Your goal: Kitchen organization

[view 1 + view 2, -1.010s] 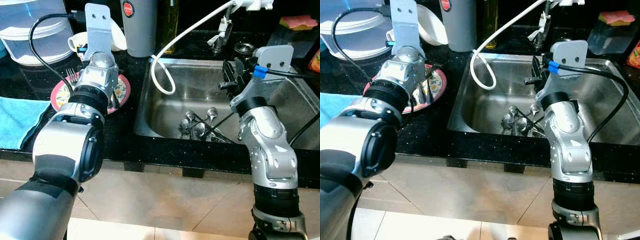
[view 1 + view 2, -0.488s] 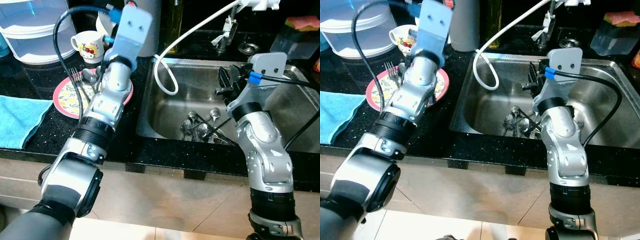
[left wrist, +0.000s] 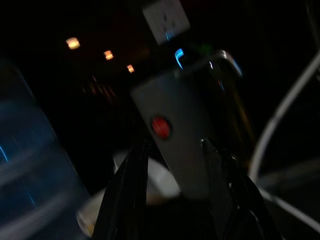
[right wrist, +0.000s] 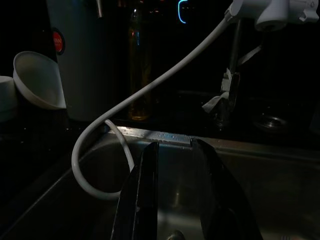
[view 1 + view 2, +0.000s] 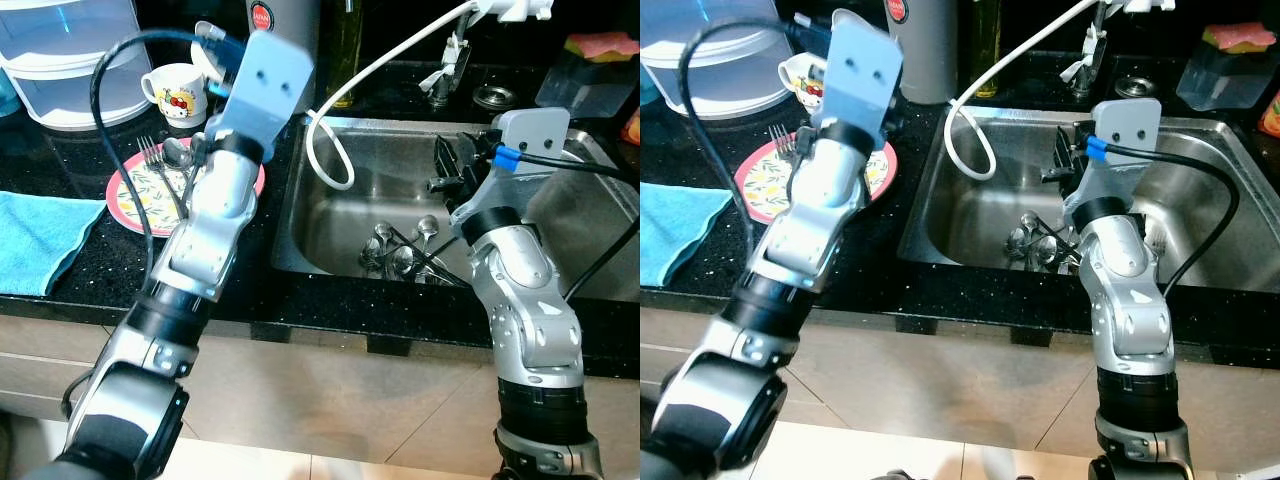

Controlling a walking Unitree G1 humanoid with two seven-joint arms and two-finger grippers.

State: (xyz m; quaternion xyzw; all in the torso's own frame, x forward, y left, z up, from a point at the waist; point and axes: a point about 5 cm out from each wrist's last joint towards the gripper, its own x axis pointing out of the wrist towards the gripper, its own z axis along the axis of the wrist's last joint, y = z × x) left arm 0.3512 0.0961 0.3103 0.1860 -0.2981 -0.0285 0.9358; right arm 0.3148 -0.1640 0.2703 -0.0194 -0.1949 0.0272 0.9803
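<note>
We face a black speckled stone counter [image 5: 60, 300] with a stainless steel sink basin [image 5: 330, 215] sunk into it, a white hose [image 5: 385, 55] looping down over the basin's back rim. On the counter left of the sink lie a folded light-blue towel [image 5: 40, 240] and a round pink-rimmed floral plate [image 5: 135, 190]; behind the plate stand a white cartoon-printed mug [image 5: 178, 85] and a tall grey steel canister with a red badge [image 3: 175, 135]. A silver fork [image 5: 155, 165] and a spoon lie on the plate, long axes running front to back, tines pointing away from us. More steel spoons [image 5: 400, 255] lie heaped in the basin bottom, bowls mostly toward the back wall. Left gripper [image 3: 172, 200] hangs above the plate's far edge, fingers spread, holding nothing. Right gripper [image 4: 172, 200] hovers over the basin, fingers slightly parted, empty.
</note>
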